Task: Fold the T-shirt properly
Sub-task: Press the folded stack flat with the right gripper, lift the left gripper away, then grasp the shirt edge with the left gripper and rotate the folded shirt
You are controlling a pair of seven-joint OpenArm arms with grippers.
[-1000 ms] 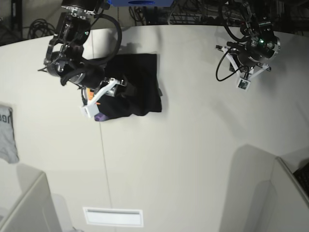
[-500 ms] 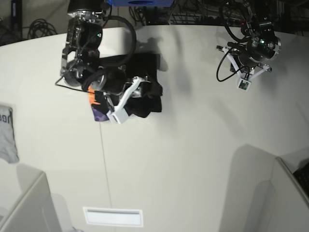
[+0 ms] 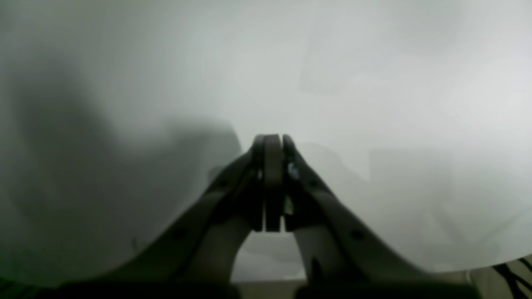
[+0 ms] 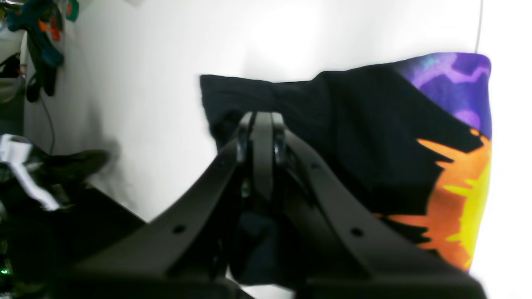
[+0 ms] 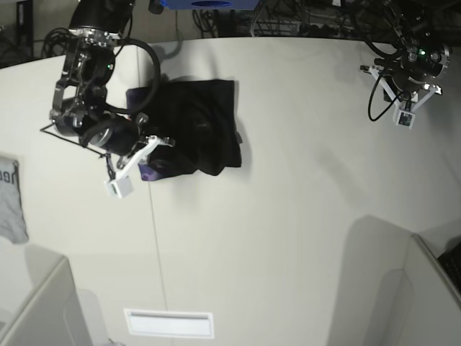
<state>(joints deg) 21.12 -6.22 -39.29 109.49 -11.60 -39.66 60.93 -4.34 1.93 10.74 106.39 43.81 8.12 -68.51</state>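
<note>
The black T-shirt (image 5: 198, 130) lies folded into a compact bundle on the white table (image 5: 288, 202), at the back left. In the right wrist view the T-shirt (image 4: 353, 124) shows its orange-yellow sun and purple print along the right side. My right gripper (image 4: 262, 120) is shut, its tips in front of the shirt's black left part; no cloth shows between the jaws. The right arm (image 5: 94, 122) stands at the shirt's left edge. My left gripper (image 3: 272, 139) is shut over bare table, with its arm (image 5: 414, 68) at the far right, well away from the shirt.
A small grey cloth (image 5: 9, 202) with dark lettering hangs at the left edge. A white slot plate (image 5: 169, 323) sits near the front. Grey partitions rise at the front left (image 5: 36, 310) and front right (image 5: 418, 288). Cables crowd the back.
The right arm has drawn back leftward from over the shirt and its jaws have closed. The left arm has shifted right and toward the back.
</note>
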